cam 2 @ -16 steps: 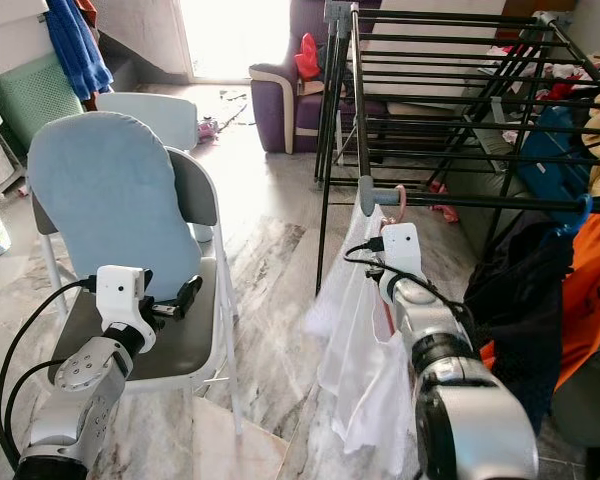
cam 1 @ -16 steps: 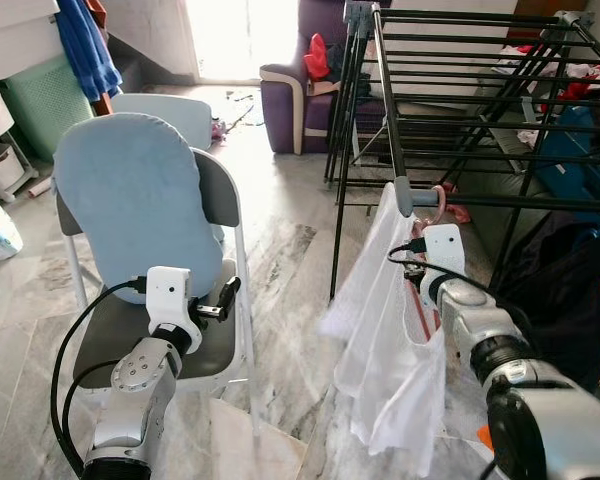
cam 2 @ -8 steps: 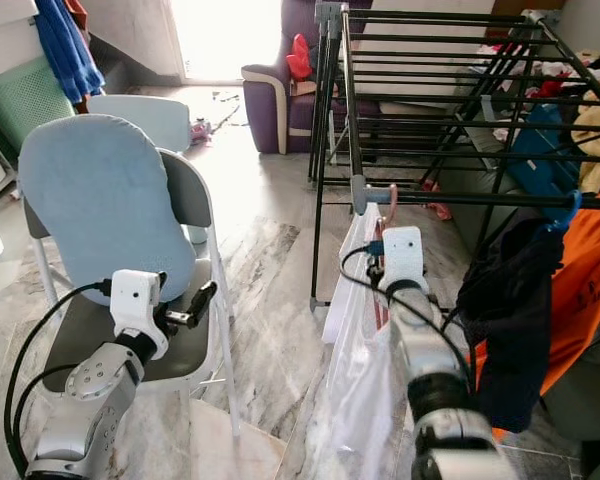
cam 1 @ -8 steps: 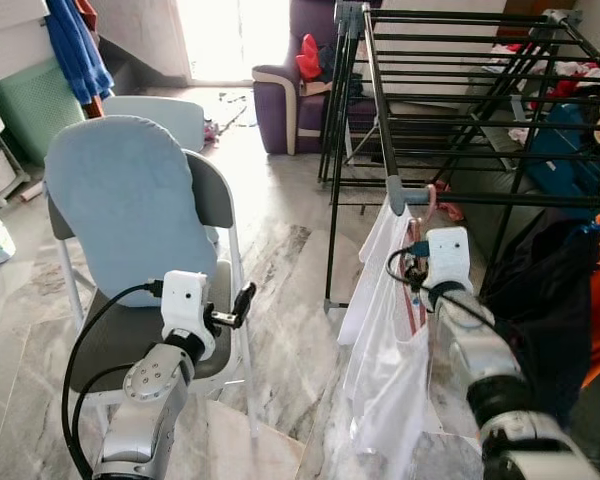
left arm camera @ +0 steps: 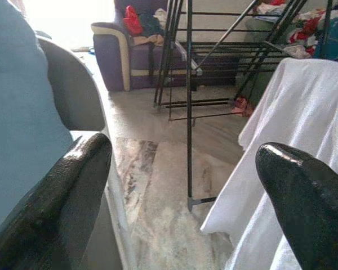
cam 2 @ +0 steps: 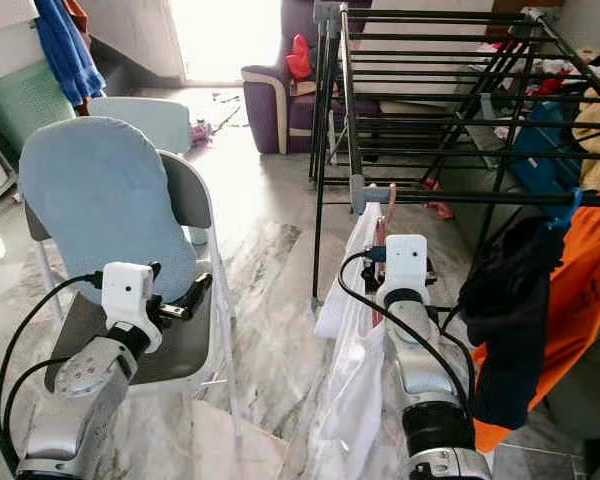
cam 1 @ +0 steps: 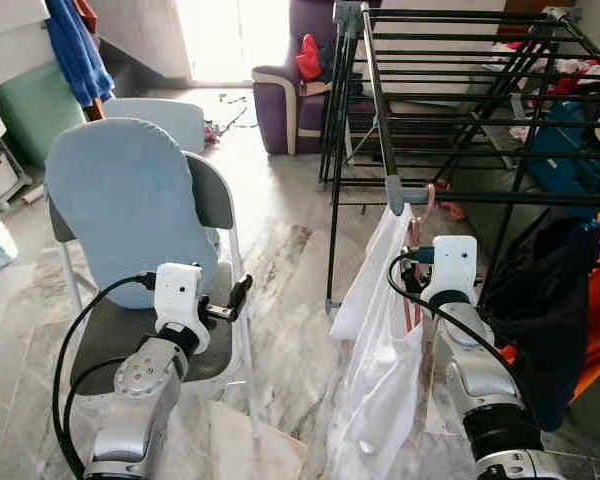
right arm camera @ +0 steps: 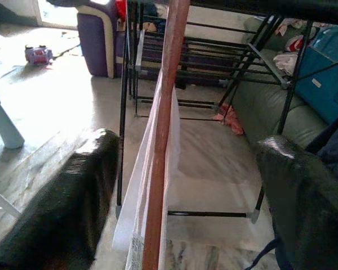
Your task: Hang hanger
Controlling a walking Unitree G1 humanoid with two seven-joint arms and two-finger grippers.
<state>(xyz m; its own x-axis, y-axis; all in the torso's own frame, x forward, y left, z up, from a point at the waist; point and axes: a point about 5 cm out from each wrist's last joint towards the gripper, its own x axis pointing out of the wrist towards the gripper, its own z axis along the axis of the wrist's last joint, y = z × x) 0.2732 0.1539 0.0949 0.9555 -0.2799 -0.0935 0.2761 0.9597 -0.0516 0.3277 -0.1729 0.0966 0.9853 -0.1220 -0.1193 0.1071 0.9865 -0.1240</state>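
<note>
Hanger (right arm camera: pixel 160 140) hangs on rack (cam 1: pixel 500 198); right gripper (right arm camera: pixel 180 185) wide around it.

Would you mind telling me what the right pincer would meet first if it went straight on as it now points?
Most likely the pink hanger carrying the white garment: it stands between the open fingers of the right pincer, though depth is unclear.
</note>
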